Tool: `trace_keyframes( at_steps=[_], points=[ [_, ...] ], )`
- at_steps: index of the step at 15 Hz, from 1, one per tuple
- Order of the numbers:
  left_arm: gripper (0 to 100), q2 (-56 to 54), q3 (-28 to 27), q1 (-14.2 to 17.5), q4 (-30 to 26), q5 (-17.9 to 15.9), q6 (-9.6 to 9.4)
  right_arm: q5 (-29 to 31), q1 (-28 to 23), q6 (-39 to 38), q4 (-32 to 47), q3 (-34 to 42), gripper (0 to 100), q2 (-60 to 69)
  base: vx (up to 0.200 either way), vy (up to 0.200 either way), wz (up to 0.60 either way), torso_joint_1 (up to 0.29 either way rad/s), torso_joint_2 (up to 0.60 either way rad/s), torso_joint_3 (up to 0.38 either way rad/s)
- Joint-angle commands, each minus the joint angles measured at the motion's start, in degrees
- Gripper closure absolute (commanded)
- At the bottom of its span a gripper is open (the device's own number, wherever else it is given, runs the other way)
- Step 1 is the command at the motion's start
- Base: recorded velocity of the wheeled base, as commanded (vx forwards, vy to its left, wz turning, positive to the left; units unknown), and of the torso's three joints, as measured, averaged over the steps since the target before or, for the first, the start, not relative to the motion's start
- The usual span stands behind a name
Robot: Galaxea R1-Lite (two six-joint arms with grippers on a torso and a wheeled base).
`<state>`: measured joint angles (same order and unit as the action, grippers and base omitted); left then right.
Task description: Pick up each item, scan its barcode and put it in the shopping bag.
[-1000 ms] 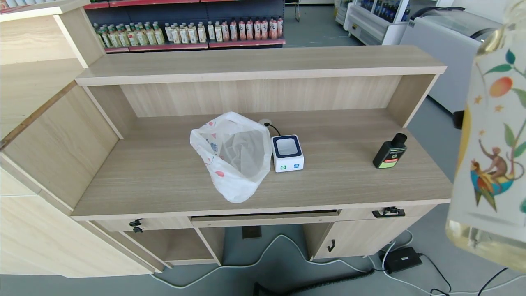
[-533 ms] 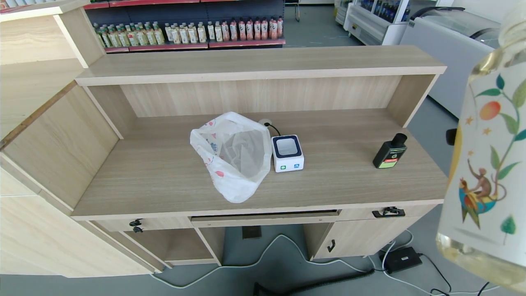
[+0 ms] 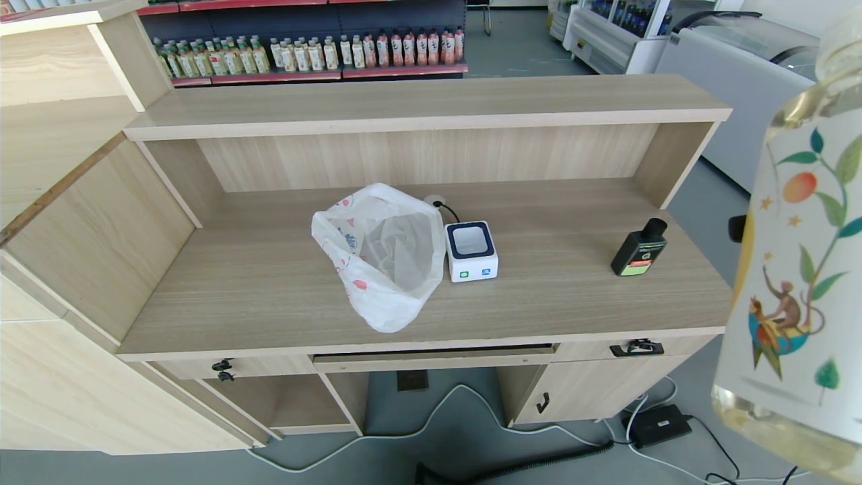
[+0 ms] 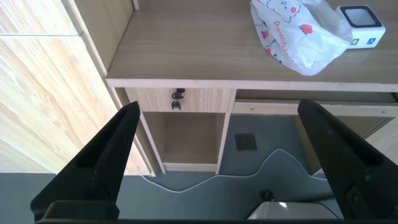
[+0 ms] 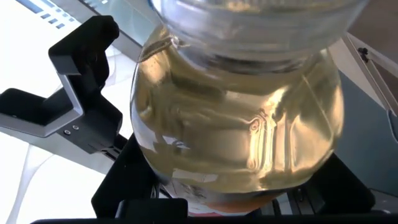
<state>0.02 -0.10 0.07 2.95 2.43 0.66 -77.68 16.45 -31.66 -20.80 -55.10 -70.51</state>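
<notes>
Right claw (image 5: 239, 180) is clamped on a clear drink bottle (image 3: 794, 269) of pale yellow liquid, held up off the right end of the counter (image 3: 269, 289). Left claw (image 4: 214, 162) hangs with its fingers spread apart before the counter's front edge, above the floor. On the counter, the white shopping bag (image 3: 380, 252) lies with its mouth open just beside the white scanner (image 3: 471, 250). A small black bottle (image 3: 638, 248) stands well to their right.
</notes>
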Motion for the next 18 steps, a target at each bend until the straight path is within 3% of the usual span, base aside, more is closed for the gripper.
trace_keyframes(
  at_steps=[1,5,8,9,10,11,12,14,18],
  points=[
    [0,-0.02,0.01,0.01,-0.05,0.04,0.04,0.51,-0.01,0.19,-0.03,-0.01,100,-0.15,0.0,0.0,0.0,0.0,0.0,0.0],
    [0,-0.02,0.01,0.01,-0.05,0.04,0.04,2.44,-0.8,2.57,-0.03,0.43,100,-0.68,0.0,0.0,0.0,0.0,0.0,0.0],
    [0,-0.02,0.01,0.01,0.04,0.04,0.04,25.47,-1.33,17.51,0.41,1.31,100,-6.13,0.0,0.0,0.0,0.0,0.0,0.0],
    [0,-0.02,0.01,0.01,0.04,0.04,0.04,44.28,-1.77,31.31,-0.47,2.02,100,-11.14,0.0,0.0,0.0,0.0,0.0,0.0],
    [0,-0.02,0.01,0.01,0.04,0.04,0.04,52.81,-4.14,37.99,-1.79,2.37,100,-12.81,0.0,0.0,0.0,0.0,0.0,0.0],
    [0,-0.02,0.01,0.01,0.04,0.04,0.04,56.5,-6.51,44.67,-5.57,3.33,100,-14.48,0.0,0.0,0.0,0.0,0.0,0.0],
    [0,-0.02,0.01,0.01,0.04,0.04,0.04,56.94,-7.04,47.74,-7.5,4.04,100,-15.18,0.0,0.0,0.0,0.0,0.0,0.0],
    [0,-0.02,0.01,0.01,0.04,0.04,0.04,58.25,-11.35,66.55,-17.0,5.62,100,-19.05,0.0,0.0,0.0,0.0,0.0,0.0],
    [0,-0.02,0.01,0.01,0.04,0.04,0.04,56.67,-13.9,82.02,-27.28,7.2,100,-22.04,0.0,0.0,0.0,0.0,0.0,0.0]
  ],
)
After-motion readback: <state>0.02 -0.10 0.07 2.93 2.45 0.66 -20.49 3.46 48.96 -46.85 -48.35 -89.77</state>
